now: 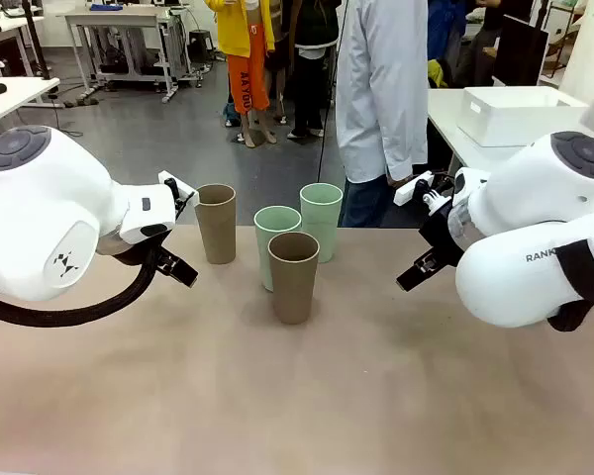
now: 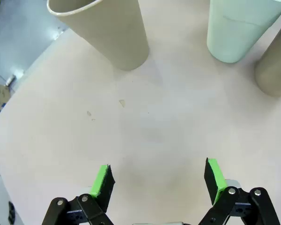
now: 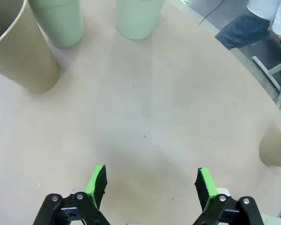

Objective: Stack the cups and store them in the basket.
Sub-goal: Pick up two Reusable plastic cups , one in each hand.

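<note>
- Open and empty above the bench (image 1: 376, 396): left hand (image 2: 158, 178), right hand (image 3: 151, 182).
- Four cups (image 1: 294, 277) stand apart beyond the fingertips, between the two hands.
- Judging by this, nothing is stacked or stored; all the work remains.

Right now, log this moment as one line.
left gripper open, empty | right gripper open, empty | cups upright, unstacked on table | person at far side

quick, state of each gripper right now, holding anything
Left gripper: open, holding nothing.
Right gripper: open, holding nothing.
</note>
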Robot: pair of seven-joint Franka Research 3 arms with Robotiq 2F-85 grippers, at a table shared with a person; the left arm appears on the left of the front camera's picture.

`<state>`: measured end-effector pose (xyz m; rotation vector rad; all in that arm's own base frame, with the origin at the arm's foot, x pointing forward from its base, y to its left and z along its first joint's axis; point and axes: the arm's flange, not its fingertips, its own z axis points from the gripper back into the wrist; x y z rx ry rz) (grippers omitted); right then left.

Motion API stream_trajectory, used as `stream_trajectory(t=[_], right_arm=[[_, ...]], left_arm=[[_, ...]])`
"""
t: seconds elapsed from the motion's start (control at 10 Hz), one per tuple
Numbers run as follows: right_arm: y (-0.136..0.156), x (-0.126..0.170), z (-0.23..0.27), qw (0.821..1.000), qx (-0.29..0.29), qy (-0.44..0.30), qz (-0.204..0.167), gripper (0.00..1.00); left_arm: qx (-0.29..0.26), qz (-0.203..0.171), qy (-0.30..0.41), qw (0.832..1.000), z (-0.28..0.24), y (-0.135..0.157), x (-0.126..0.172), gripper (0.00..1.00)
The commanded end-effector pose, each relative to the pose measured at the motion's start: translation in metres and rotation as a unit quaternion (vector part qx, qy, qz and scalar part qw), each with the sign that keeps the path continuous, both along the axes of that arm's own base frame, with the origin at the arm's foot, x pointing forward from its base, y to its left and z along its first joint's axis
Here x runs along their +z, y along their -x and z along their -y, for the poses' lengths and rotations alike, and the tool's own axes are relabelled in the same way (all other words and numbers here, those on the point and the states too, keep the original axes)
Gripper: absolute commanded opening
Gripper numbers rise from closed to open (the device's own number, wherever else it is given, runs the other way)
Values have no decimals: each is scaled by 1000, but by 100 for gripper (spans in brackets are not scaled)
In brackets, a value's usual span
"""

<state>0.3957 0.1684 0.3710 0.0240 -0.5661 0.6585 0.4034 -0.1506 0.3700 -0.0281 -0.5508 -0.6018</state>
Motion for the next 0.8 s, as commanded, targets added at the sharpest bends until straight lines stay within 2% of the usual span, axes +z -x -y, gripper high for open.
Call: stream_trajectory(t=[0.0,0.7], right_arm=[[0,0,0,1000,0,0,0,100],[0,0,0,1000,0,0,0,100]], left_arm=[[0,0,0,1000,0,0,0,100],[0,0,0,1000,0,0,0,100]])
